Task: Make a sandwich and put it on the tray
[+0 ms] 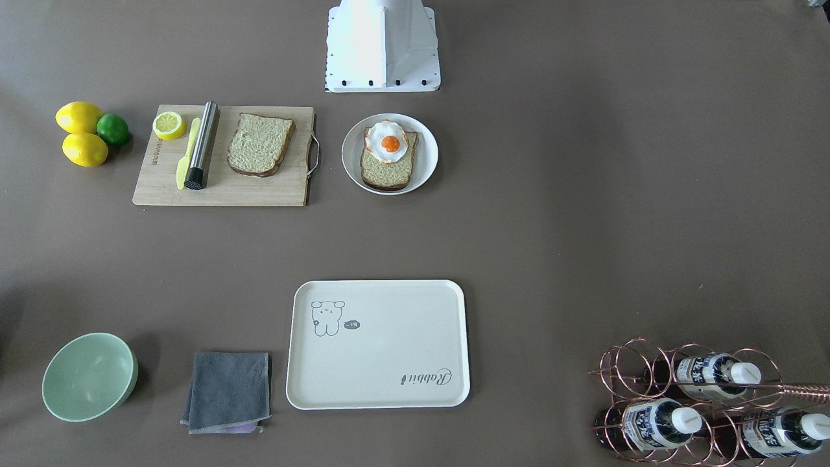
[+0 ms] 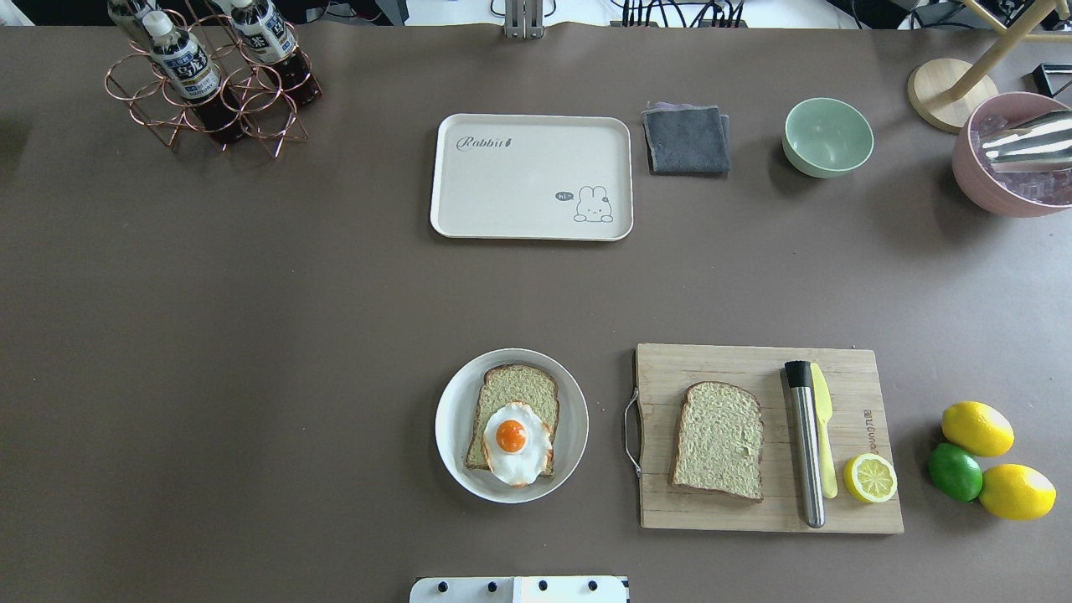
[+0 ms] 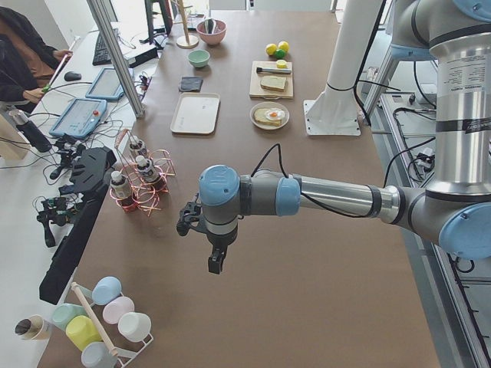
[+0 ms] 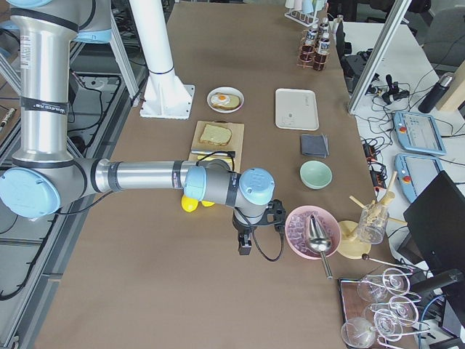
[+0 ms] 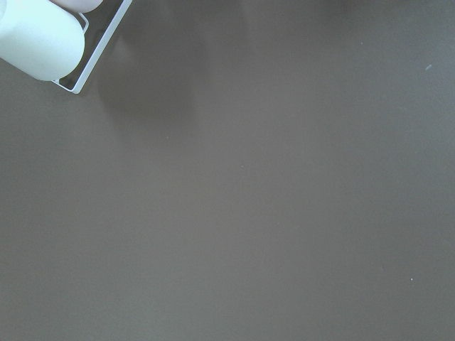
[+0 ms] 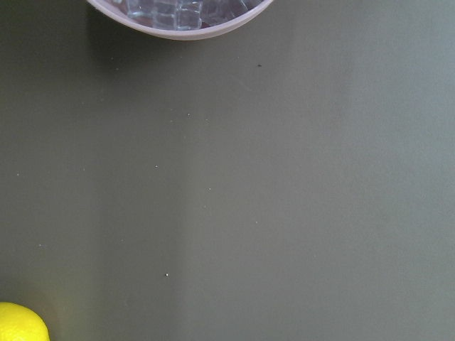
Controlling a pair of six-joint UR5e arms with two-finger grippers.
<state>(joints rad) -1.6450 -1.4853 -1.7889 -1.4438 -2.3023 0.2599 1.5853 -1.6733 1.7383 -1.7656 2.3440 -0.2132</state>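
Observation:
One slice of greenish-tan bread (image 2: 521, 387) lies on a round white plate (image 2: 448, 419) with a fried egg (image 2: 512, 442) on top of it. A second slice (image 2: 718, 440) lies on the wooden cutting board (image 2: 737, 360). The cream tray (image 2: 528, 180) with "Rabbit" script lies bare at the far middle of the table. My left gripper (image 3: 215, 264) hangs over bare table near the bottle rack, far from the food. My right gripper (image 4: 245, 247) hangs near the pink bowl. Both show only in the side views, so I cannot tell whether they are open or shut.
On the board lie a steel muddler (image 2: 806, 448), a yellow knife (image 2: 823, 435) and a lemon half (image 2: 870, 478). Two lemons and a lime (image 2: 955, 471) sit beside it. A grey cloth (image 2: 687, 139), a green bowl (image 2: 827, 136), a pink ice bowl (image 2: 1005, 180) and a bottle rack (image 2: 209, 84) stand along the far edge.

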